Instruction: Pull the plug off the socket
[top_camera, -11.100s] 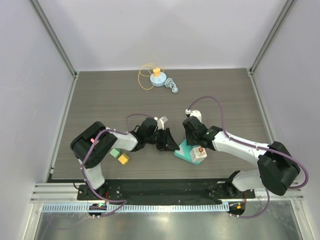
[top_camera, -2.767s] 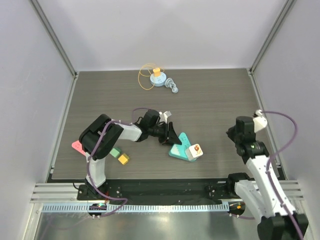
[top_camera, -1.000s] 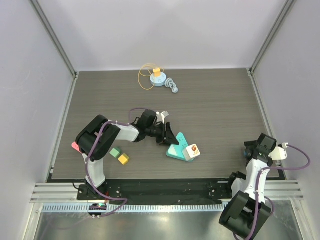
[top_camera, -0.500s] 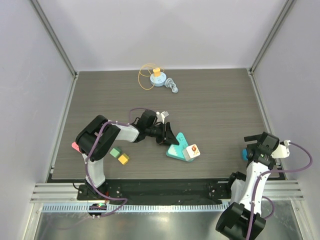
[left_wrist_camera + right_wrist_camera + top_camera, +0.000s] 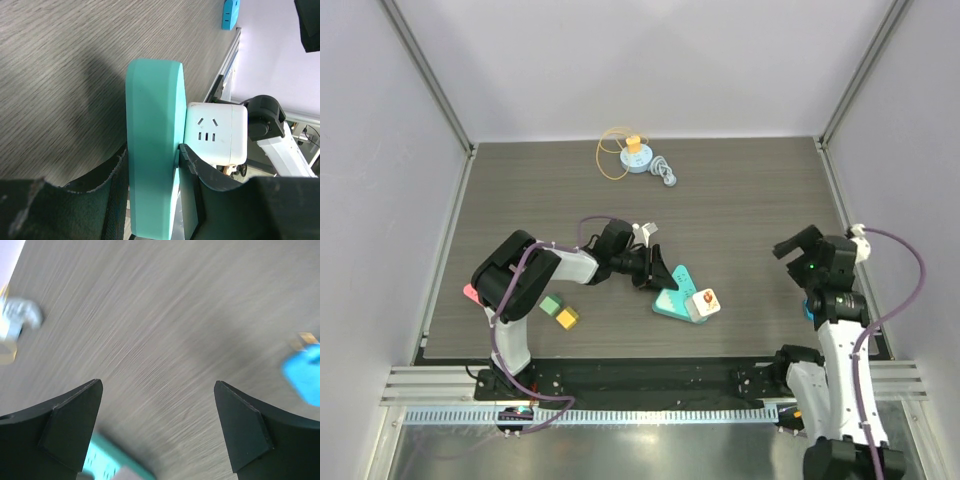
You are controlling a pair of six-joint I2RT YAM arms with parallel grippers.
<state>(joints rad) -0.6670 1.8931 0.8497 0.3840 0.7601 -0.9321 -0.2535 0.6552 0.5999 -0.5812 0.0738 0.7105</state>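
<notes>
plug (image 5: 216,135): white cube (slots showing) | socket (image 5: 152,150): teal | plug (image 5: 230,14): blue, apart

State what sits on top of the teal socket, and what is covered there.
A white plug cube sits on the teal socket. The left hand grips and covers one corner; the underside is hidden.

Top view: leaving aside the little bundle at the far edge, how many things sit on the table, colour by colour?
Teal wedge socket: 1
White plug cube: 1
Blue plug: 1
Green block: 1
Yellow block: 1
Pink piece: 1
Total: 6
</notes>
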